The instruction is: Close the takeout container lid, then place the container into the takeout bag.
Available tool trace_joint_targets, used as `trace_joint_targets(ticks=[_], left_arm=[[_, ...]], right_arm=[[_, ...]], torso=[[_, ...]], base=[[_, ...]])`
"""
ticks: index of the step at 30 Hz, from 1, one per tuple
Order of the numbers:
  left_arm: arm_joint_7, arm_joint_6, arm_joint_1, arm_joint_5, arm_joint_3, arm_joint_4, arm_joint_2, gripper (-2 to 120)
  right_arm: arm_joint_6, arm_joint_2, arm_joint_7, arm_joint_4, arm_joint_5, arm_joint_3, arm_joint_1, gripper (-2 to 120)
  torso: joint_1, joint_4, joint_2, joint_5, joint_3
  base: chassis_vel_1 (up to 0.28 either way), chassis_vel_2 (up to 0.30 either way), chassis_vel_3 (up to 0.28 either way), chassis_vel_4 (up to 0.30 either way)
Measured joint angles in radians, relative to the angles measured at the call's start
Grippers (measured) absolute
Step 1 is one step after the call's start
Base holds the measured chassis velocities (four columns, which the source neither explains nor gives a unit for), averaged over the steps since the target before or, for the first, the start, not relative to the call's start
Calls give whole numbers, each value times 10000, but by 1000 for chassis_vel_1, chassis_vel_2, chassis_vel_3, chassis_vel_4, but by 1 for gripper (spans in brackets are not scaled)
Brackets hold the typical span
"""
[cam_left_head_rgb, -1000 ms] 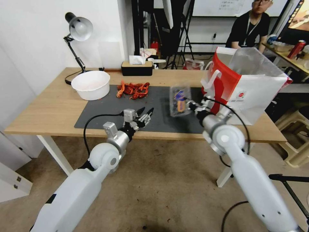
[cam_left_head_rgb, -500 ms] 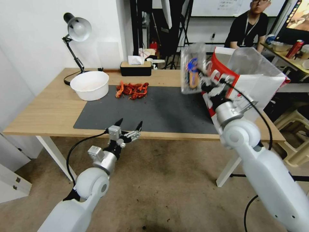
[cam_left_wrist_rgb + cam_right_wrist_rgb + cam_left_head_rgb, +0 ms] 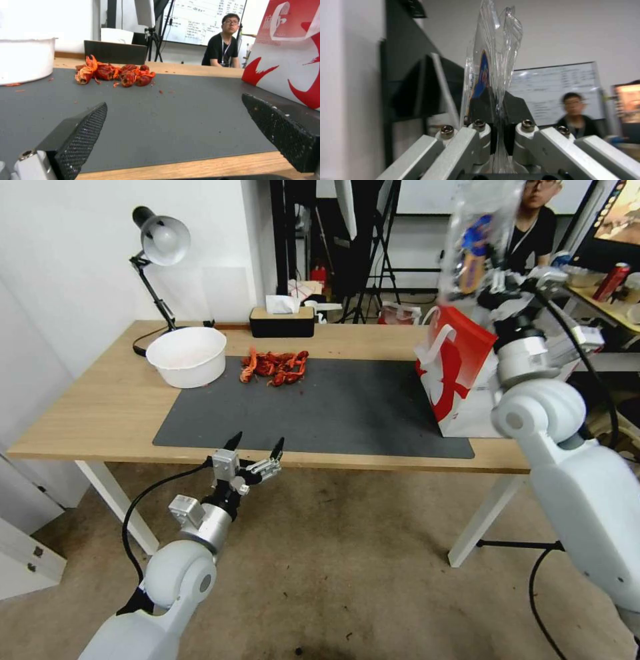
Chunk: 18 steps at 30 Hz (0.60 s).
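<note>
The right end effector (image 3: 497,280) pinches the container (image 3: 475,240) by its rim above the bag (image 3: 460,373) (left end effector (image 3: 257,445) wide, idle); it could slip or miss.

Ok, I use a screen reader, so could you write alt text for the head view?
The right gripper holds the clear takeout container high above the red-and-white takeout bag standing at the table's right end. The left gripper hangs open above the table's front edge. A white bowl sits on the left.
</note>
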Motion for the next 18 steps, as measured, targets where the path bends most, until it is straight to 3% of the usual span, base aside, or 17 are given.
trace_joint_targets(ticks=[6, 13, 18], left_arm=[[-6, -27, 23, 18, 123, 17, -126, 100], [-30, -66, 83, 35, 267, 96, -164, 100], [-60, -69, 99, 29, 268, 95, -164, 100]], right_arm=[[-557, -191, 838, -151, -189, 47, 65, 0], [-1534, -166, 2037, 273, 2077, 233, 9, 0], [-1639, -128, 2246, 394, 2339, 273, -91, 0]], torso=[[2, -1, 0, 1, 0], [1, 1, 0, -2, 0], [1, 0, 0, -1, 0]], base=[[0, 0, 0, 0], [0, 0, 0, 0], [0, 0, 0, 0]])
